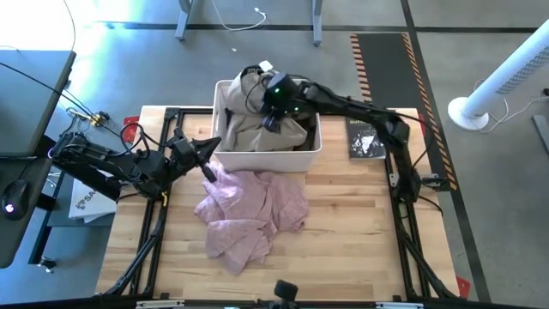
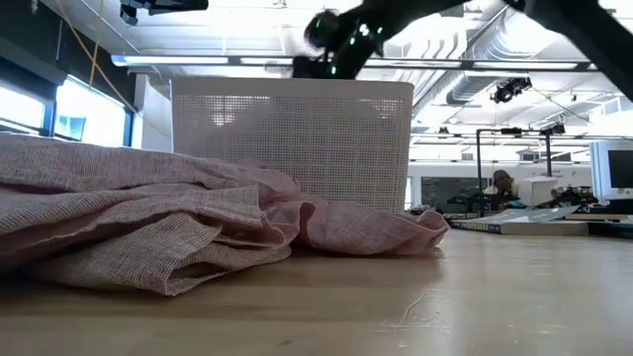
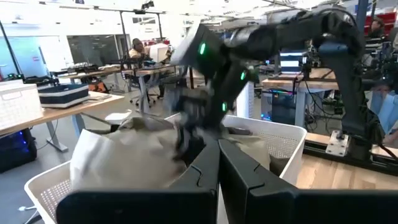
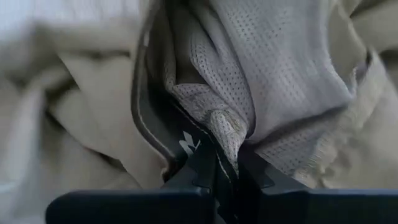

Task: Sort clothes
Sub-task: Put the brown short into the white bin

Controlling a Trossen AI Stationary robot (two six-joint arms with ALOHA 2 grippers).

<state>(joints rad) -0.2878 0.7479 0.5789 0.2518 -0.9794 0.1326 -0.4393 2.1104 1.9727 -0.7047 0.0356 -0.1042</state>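
Observation:
Khaki trousers (image 1: 257,129) with a black waistband (image 4: 155,124) lie heaped in the white basket (image 1: 225,154) at the table's far middle. My right gripper (image 1: 274,118) reaches into the basket from the right and is shut on them. A pale pink garment (image 1: 253,210) lies crumpled on the table just in front of the basket; it also shows in the low view (image 2: 148,227). My left gripper (image 1: 208,169) is shut in the air above the pink garment's far left corner, beside the basket's near left corner. The black, navy and olive-brown garments are hidden. My right gripper pinches a fold of the trousers' pale mesh lining (image 4: 221,134) between its two fingers, right beside the black waistband. The fingers come from above, pointing down into the basket. The trousers rest heaped in the basket. My left gripper does not touch the pink garment.
A small black book (image 1: 367,137) lies on the table to the right of the basket. The basket's tall perforated wall (image 2: 297,138) stands behind the pink garment. Bare wooden table top (image 1: 360,232) lies to the near right.

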